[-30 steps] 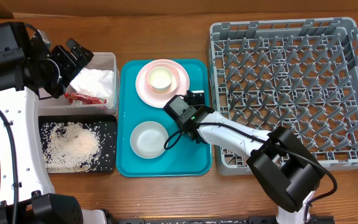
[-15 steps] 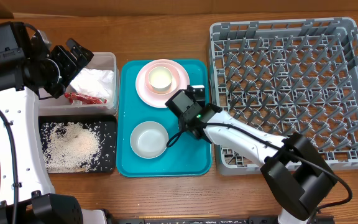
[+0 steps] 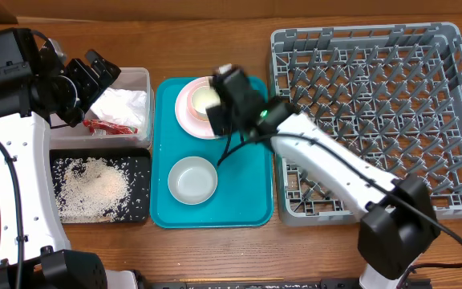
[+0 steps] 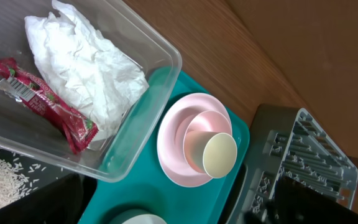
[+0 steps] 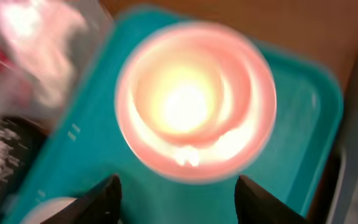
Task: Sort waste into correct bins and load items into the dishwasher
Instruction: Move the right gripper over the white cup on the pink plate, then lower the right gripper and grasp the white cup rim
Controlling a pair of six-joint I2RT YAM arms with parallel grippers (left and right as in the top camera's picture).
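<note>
Over the teal tray's (image 3: 247, 201) 12 o'clock end, the right gripper (image 5: 176, 193) hovers, fingers about half open, above the white cup (image 4: 219, 155) nested in the pink bowl (image 4: 194, 134) on the plate (image 4: 169, 149). At the tray's 9 o'clock, the left gripper (image 3: 93, 74) hangs with fingers apart over the clear tub (image 4: 160, 59) holding the napkin (image 4: 86, 62) and red wrapper (image 4: 42, 102).
</note>
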